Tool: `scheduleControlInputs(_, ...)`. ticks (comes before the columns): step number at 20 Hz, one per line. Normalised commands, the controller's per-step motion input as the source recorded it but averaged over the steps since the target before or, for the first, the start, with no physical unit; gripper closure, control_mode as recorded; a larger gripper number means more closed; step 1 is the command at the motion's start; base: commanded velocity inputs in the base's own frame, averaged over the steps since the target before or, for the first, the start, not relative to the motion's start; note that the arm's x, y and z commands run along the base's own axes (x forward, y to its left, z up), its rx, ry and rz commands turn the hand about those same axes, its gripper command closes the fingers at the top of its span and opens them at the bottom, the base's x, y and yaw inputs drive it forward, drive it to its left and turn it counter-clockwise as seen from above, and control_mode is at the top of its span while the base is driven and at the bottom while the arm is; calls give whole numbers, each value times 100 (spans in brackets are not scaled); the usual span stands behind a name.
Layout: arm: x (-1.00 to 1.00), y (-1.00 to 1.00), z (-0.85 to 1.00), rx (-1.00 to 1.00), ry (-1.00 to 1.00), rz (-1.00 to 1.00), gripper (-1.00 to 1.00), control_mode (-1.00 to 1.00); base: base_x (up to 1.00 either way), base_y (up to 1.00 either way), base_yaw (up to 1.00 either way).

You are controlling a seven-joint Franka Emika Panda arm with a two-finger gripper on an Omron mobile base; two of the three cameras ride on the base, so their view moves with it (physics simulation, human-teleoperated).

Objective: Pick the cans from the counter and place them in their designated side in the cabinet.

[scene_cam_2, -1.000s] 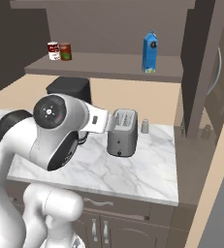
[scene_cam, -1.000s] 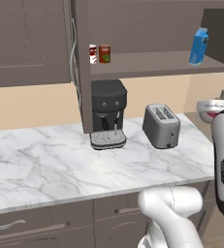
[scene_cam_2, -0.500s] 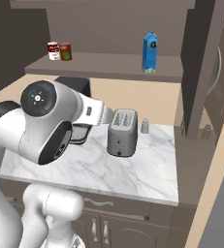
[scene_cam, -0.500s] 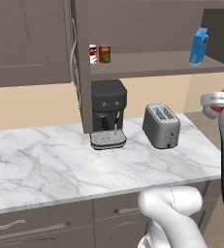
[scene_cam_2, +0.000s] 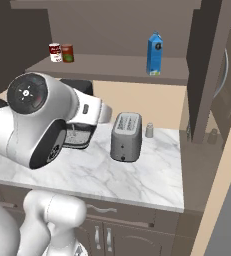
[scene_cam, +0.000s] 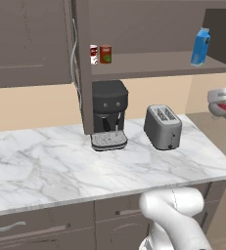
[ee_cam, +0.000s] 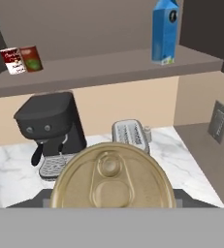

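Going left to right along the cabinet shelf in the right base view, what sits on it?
White can with red marks → dark red-brown can right beside it → a long bare stretch of shelf → blue carton near the right end.

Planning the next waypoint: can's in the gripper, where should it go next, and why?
Probably carry the red-and-white can left and toward the cabinet shelf: it hangs in front of the counter, and the dark red-brown can already stands there.
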Motion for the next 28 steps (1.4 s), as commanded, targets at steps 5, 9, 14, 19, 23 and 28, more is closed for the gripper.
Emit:
scheduleControlInputs(5,-11,14,10,0,-7,3,100,-100,0,0,0)
scheduleControlInputs(9,-7,18,12,0,-8,4,100,-100,0,0,0)
scheduleControlInputs(14,-4,22,13,0,-8,4,100,-100,0,0,0)
scheduleControlInputs(19,-4,18,15,0,-5,3,100,-100,0,0,0)
scheduleControlInputs(23,-6,15,18,0,-5,2,100,-100,0,0,0)
scheduleControlInputs(28,-3,16,15,0,-4,2,100,-100,0,0,0)
